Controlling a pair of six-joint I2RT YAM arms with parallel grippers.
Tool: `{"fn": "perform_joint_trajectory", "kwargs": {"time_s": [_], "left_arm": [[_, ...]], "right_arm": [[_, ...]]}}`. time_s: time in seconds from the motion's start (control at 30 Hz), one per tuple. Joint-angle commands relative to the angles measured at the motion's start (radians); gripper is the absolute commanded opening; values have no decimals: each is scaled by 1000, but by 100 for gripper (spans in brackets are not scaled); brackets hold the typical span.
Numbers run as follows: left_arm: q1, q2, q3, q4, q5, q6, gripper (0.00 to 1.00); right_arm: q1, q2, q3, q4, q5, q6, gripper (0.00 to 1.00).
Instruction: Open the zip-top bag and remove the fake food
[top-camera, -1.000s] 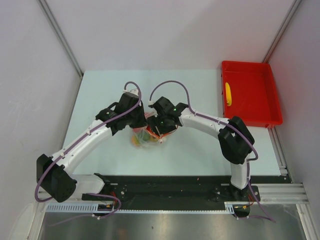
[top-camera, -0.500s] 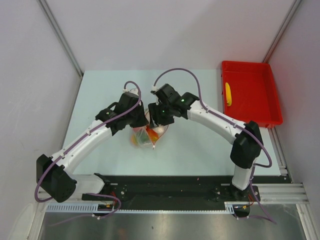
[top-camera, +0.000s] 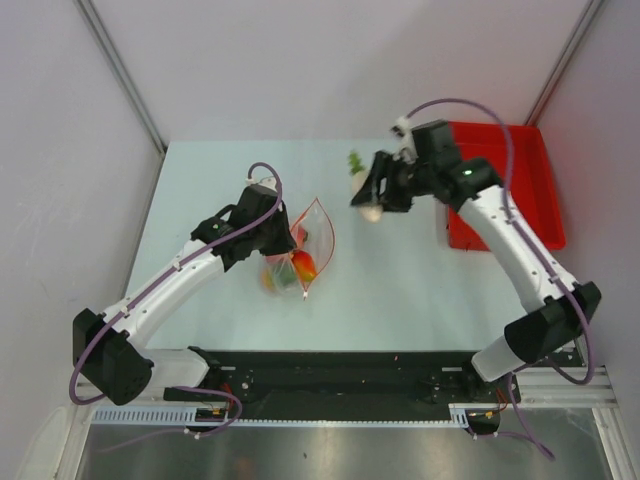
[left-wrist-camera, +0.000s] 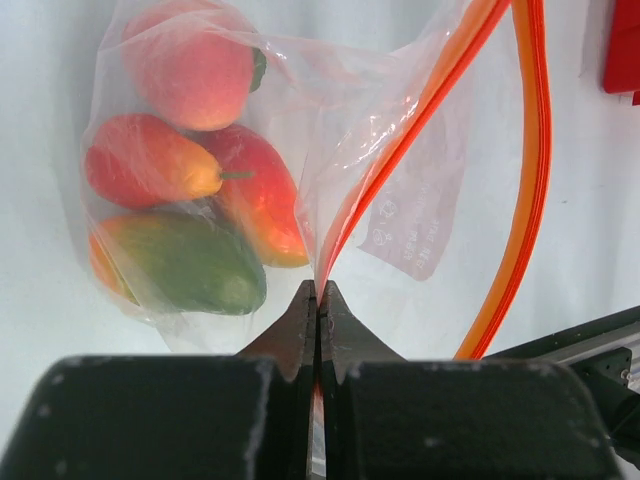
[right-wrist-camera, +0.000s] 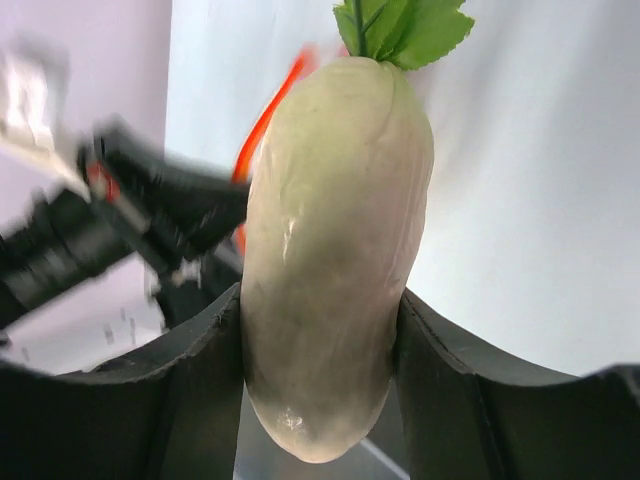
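Pinching the limp, slippery zip-top bag (left-wrist-camera: 390, 215) by its mouth film near the middle of the bench (top-camera: 400, 290) with the left gripper (left-wrist-camera: 318, 300); clasping the likely light, rigid white radish (right-wrist-camera: 335, 250) mid-body with the right gripper (right-wrist-camera: 322, 330), toward the far-right corner.

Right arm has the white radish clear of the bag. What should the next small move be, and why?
Probably move the radish rightward until it is over the red tray, then open there. The right gripper is shut on it, short of the tray. The left gripper pinches the open zip-top bag at its mouth, with more fake food inside to fetch.
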Motion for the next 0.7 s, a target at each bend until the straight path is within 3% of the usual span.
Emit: {"fn": "perform_joint_trajectory", "kwargs": {"time_s": [0.0, 0.2, 0.33, 0.53, 0.67], "left_arm": [[-3, -34, 15, -11, -18, -3, 0], [-3, -25, 22, -12, 3, 4, 0], [-3, -22, 31, -18, 8, 15, 0], [-3, -16, 30, -8, 38, 17, 0], [-4, -13, 28, -1, 40, 21, 0]], "right_arm": [[-260, -81, 2, 30, 30, -50, 30], [-500, 6, -127, 204, 167, -119, 33], [-662, 138, -116, 210, 200, -133, 37], [-767, 298, -112, 190, 239, -164, 43], [-801, 361, -118, 179, 248, -196, 53]]}}
